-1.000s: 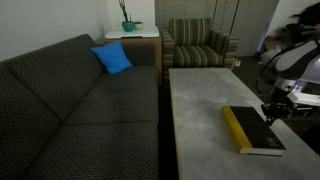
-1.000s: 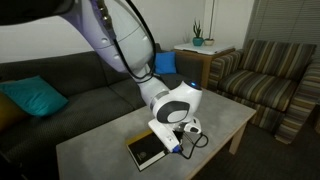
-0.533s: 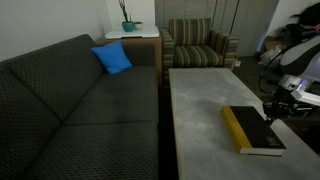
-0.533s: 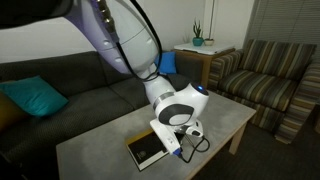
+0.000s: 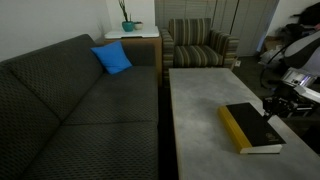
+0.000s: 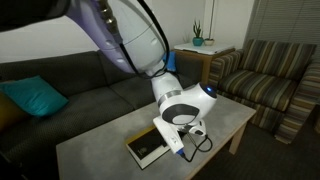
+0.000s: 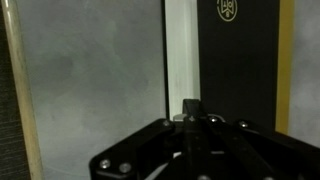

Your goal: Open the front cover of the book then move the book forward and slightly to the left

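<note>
Big thick black book (image 5: 258, 128) with a yellow spine, slightly open, flat on the grey table (image 5: 195, 100). Black front cover (image 7: 240, 70) already lifted a little. Long side pointing straight ahead of the black robot gripper (image 7: 190, 108). White page edge right at its tip, yellow spine on the far side. Gripper squeezed together, nothing plainly pinched.

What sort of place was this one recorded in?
Most likely a living room or lounge: a long dark sofa with a blue cushion, a striped armchair, and a low grey coffee table holding the book.
</note>
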`<control>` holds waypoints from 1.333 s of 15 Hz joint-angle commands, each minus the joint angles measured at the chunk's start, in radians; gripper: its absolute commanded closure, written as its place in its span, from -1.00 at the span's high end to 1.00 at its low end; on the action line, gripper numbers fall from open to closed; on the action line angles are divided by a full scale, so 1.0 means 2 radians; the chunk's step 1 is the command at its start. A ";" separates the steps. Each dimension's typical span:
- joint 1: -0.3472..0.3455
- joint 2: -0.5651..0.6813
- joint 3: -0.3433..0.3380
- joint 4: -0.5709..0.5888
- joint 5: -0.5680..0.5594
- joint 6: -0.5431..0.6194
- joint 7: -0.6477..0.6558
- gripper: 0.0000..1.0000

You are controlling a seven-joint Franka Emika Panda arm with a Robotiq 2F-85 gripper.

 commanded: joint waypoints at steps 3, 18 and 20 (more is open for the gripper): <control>-0.013 0.000 0.028 0.023 0.019 -0.045 -0.047 -1.00; -0.024 -0.018 0.076 0.037 0.012 -0.194 -0.131 -1.00; -0.024 -0.021 0.087 0.037 0.013 -0.207 -0.135 -1.00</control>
